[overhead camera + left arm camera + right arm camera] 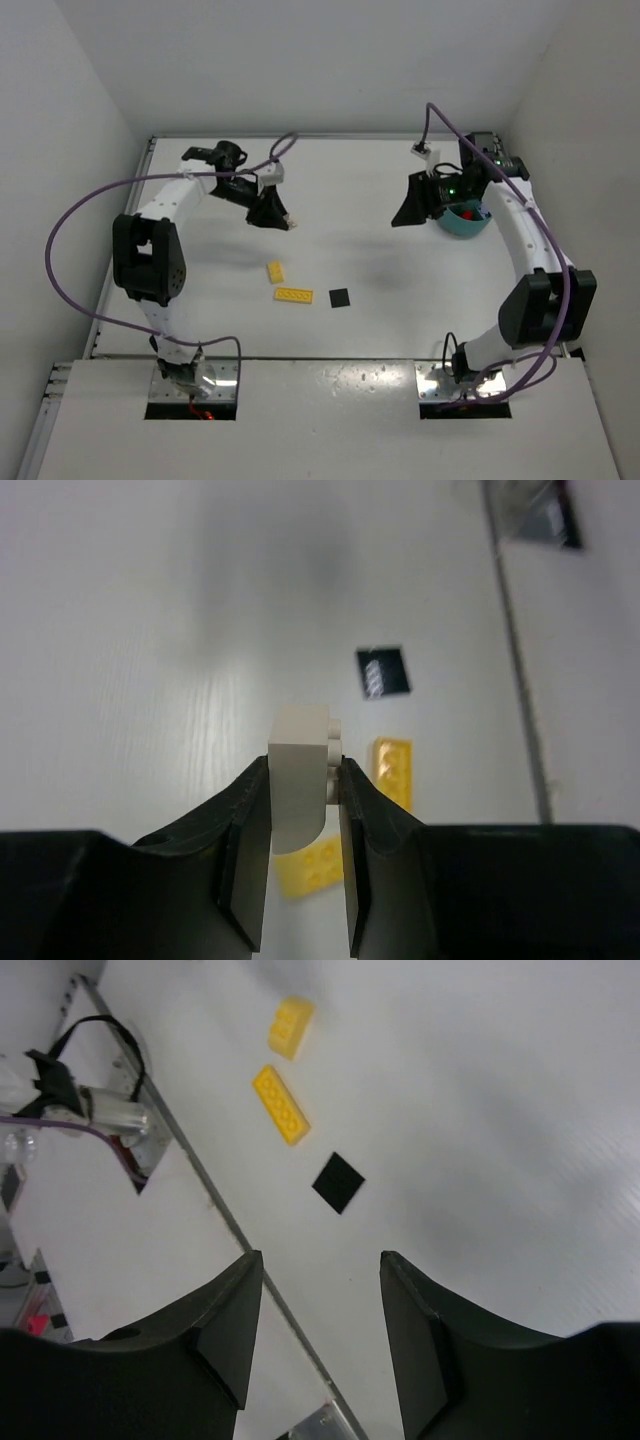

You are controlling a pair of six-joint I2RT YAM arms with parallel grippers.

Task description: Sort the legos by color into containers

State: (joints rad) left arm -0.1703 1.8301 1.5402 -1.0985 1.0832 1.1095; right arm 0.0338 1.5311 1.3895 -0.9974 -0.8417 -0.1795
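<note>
A cream lego [300, 742] is pinched between the fingers of my left gripper [303, 772], which is shut on it and held above the table at the back left [286, 222]. A small yellow lego [275, 271], a long yellow plate [293, 295] and a black plate [340, 298] lie on the table in the middle. The right wrist view shows the same yellow lego [290, 1025], yellow plate [280, 1105] and black plate [338, 1182]. The teal container [462, 231] stands at the right with a red lego [467, 211] inside, partly hidden by the arm. My right gripper [320, 1265] is open and empty, just left of the container [400, 218].
The table's near edge with its metal strip [215, 1205] runs under the right arm. White walls close in the table at the back and both sides. A purple cable [70, 220] loops out beside the left arm.
</note>
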